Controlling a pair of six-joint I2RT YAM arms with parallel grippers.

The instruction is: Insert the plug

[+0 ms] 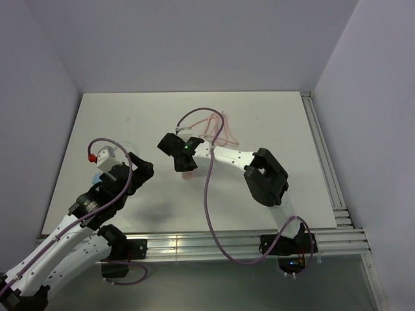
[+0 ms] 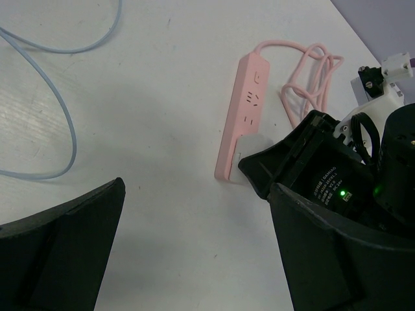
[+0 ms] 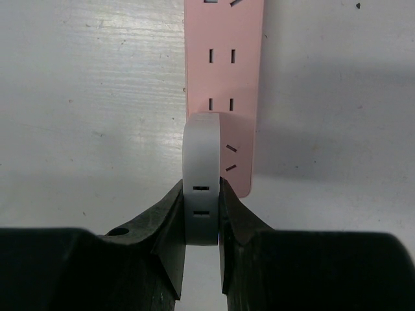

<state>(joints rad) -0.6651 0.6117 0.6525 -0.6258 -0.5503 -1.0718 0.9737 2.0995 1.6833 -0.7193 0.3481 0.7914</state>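
Note:
The plug [image 3: 201,175] is a pale rounded block with two slots on its upper face. My right gripper [image 3: 202,194] is shut on its sides. It stands over the near end of the pink power strip [image 3: 224,78], on the strip's left part; its prongs are hidden. In the left wrist view the plug [image 2: 254,142] shows at the strip's [image 2: 243,107] near end under the right gripper's black body. A thin pale blue wire [image 2: 65,123] loops over the table at far left. My left gripper [image 2: 194,194] hangs open over bare table, left of the strip.
The strip's pink cord [image 2: 311,78] lies coiled beyond it, towards the back. Aluminium rails [image 1: 327,168] run along the table's right and near edges. Grey walls close the table on three sides. The right arm's purple cable [image 1: 209,188] arcs above the table.

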